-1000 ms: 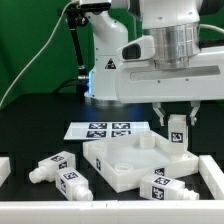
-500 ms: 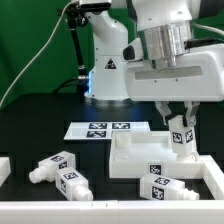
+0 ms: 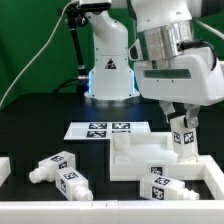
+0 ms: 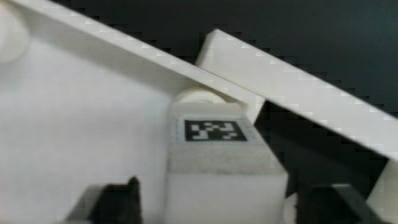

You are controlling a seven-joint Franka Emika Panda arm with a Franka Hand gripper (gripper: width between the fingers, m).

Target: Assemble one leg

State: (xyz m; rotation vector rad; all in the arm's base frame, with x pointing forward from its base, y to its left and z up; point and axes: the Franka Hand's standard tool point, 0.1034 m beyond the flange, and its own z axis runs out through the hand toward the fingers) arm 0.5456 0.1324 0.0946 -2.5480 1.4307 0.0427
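While the arm [image 3: 165,45] is hanging over the right half of the exterior frame, the pincer [image 3: 180,126] is gripping the leg [image 3: 181,140] by its sides at centre right. The leg is approx. upright w/ a slight tilt, one tag facing the camera. In the wrist pic the pincer [image 4: 228,205] is showing two dark fingers [image 4: 121,200], one on either side of the leg [image 4: 217,150] and closed in on it, so it's holding, not empty. There the leg's far end is pressing up to the white block [image 4: 71,110], right by a long diagonal edge. The peg is in a corner hole. In the exterior pic the leg's lower end is sitting in the near right corner of the white block [image 3: 130,152], which is lying on the table [image 3: 40,135] at lower centre. Progress, as I'm judging it: pick-up is done and the leg is being screwed in at the block's corner. The twisting-in is looking unfinished, b/c most of the leg is standing proud above the block. So approx. halfway, w/ tightening and release left. The rest is lying loose and untouched: a spare leg [image 3: 53,166] at lower left, a second spare leg [image 3: 73,184] just beside it, and a third spare leg [image 3: 160,186] in front of the block at lower right. The marker board [image 3: 100,129] is lying flat at centre frame, behind the block.
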